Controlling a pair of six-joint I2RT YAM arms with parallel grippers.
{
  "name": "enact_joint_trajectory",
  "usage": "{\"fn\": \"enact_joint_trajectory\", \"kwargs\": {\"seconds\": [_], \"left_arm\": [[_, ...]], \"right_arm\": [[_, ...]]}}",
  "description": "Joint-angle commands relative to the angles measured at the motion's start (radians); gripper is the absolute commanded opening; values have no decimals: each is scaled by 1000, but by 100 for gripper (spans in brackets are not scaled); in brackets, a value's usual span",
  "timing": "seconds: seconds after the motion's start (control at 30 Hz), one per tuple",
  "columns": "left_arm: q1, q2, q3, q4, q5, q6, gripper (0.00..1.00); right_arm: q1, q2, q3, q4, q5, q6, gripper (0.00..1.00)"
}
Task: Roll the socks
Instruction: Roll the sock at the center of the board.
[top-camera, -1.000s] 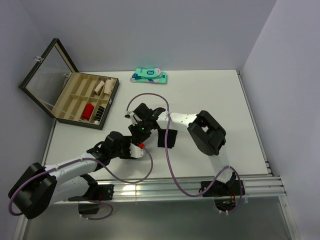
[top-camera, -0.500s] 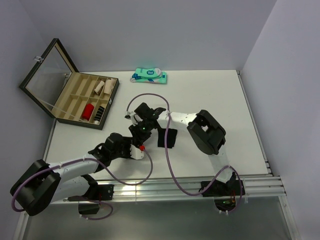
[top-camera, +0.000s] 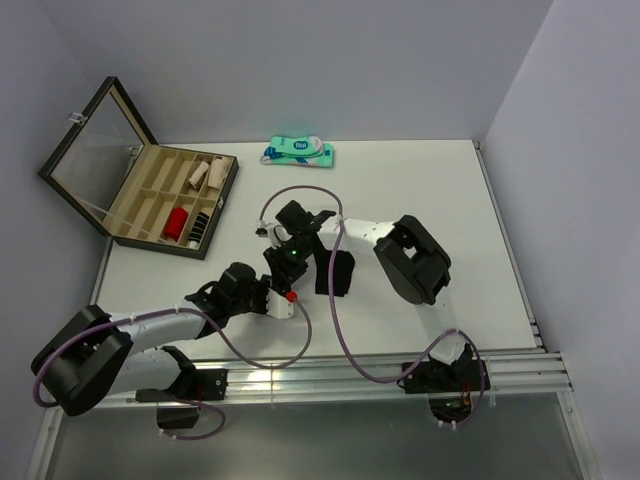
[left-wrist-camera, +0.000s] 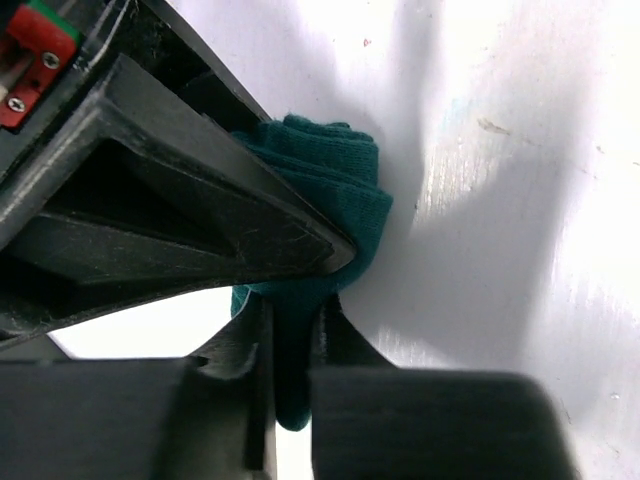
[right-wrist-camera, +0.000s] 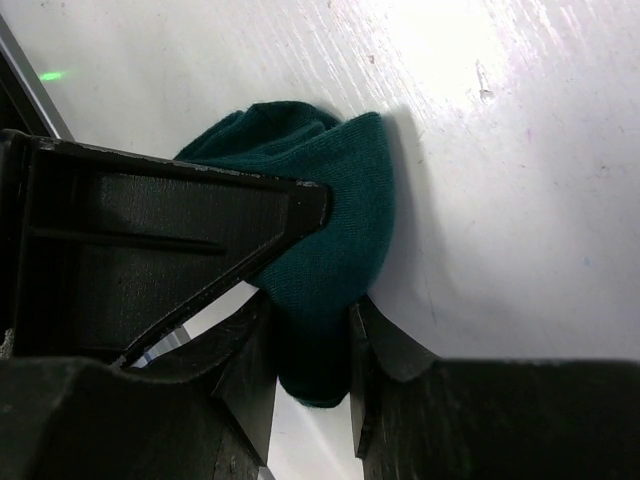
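Note:
The dark green sock (left-wrist-camera: 330, 185) is bunched into a folded lump on the white table. In the left wrist view my left gripper (left-wrist-camera: 292, 325) is shut on a thin fold of its lower edge. Seen from the right wrist, my right gripper (right-wrist-camera: 308, 335) is shut on a thicker part of the green sock (right-wrist-camera: 335, 240). From above, the left gripper (top-camera: 278, 298) and right gripper (top-camera: 290, 263) meet tip to tip and hide the green sock. The plain black sock (top-camera: 338, 275) lies flat just right of them, untouched.
A wooden compartment box (top-camera: 150, 195) with its glass lid open stands at the back left, holding a red roll (top-camera: 177, 221) and beige rolls (top-camera: 205, 175). A teal-and-white sock package (top-camera: 299, 152) lies at the back edge. Purple cables loop around the arms.
My left gripper has slid right toward the right gripper and closed from wide open onto the green sock. The right gripper has kept its grip, shifting only slightly.

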Motion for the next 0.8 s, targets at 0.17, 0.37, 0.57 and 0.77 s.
{"fn": "enact_joint_trajectory", "kwargs": {"seconds": [0.17,0.37,0.57,0.77], "left_arm": [[-7,56,30,-119,35,-70,1],[-7,60,60,-144,38,-128,1],[-4,67,100,-164,41,-192,0],[23,73,169,-182,54,-275,0]], "right_arm": [[7,-95,-58,-11,42,64,42],[-44,-217,-159,69,163,156,55],[-125,-385,-282,156,243,240,56],[-185,-501,-377,224,294,299,54]]}}
